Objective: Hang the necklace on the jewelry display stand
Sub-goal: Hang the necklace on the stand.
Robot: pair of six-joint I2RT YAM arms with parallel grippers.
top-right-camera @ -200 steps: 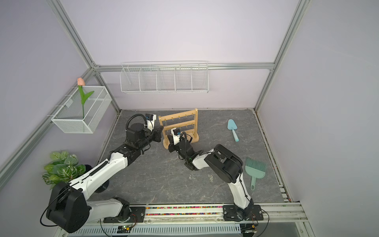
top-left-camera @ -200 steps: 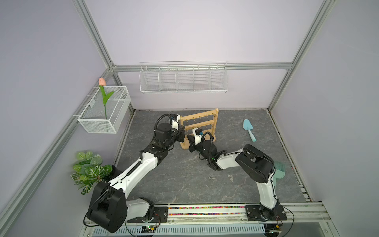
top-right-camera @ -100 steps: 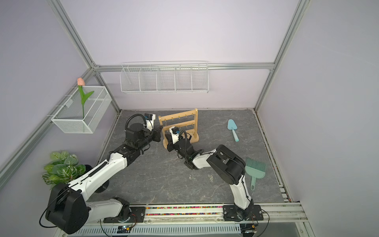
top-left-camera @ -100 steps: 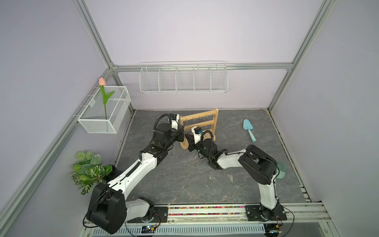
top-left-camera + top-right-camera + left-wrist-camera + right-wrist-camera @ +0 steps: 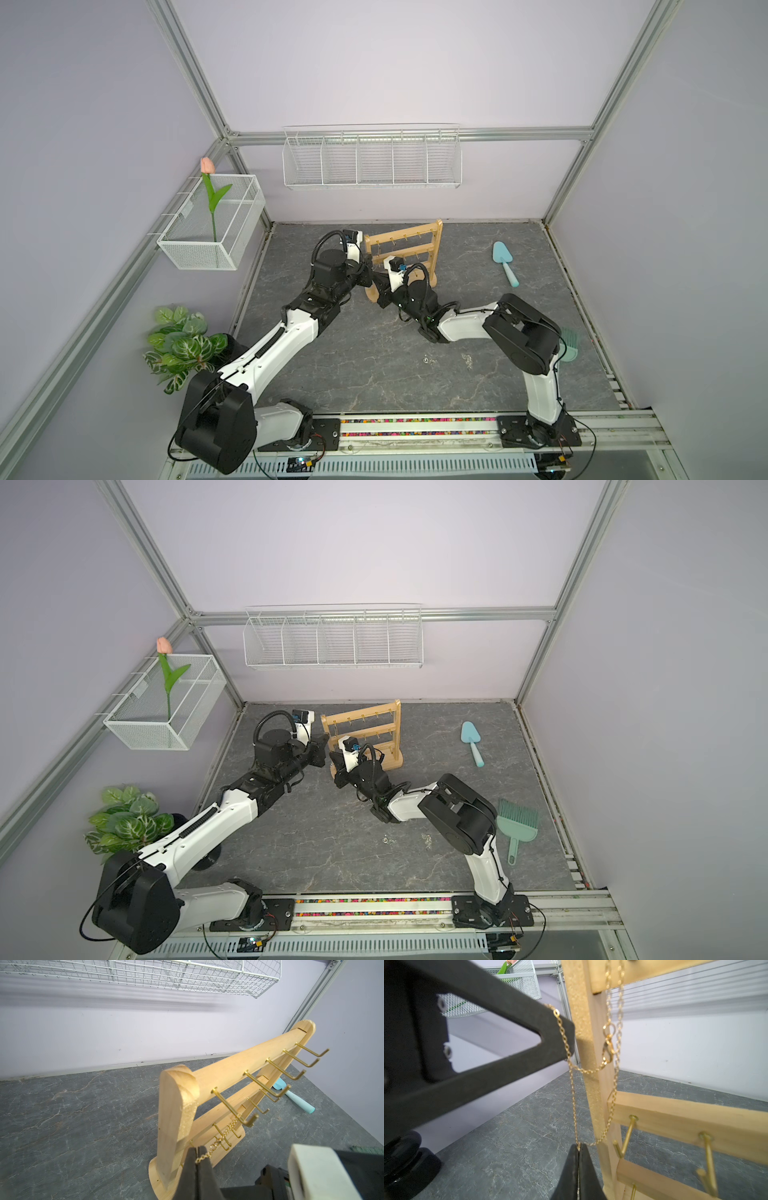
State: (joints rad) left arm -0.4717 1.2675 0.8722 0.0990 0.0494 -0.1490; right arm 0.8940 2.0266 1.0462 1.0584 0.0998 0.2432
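Standing tulip (image 5: 212, 199) in mesh basket (image 5: 195, 255)

The left gripper (image 5: 197, 1154), jaws pressed together, pinches a gold necklace (image 5: 228, 1128). Its chain runs up to the nearest hook (image 5: 230, 1106) on the top bar of the wooden jewelry display stand (image 5: 176, 1105). A teal trowel (image 5: 299, 1103) lies on the grey counter (image 5: 83, 1115) beyond.

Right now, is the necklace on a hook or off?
On: necklace drapes over the top end hook of the stand; left gripper and right gripper pinch it.
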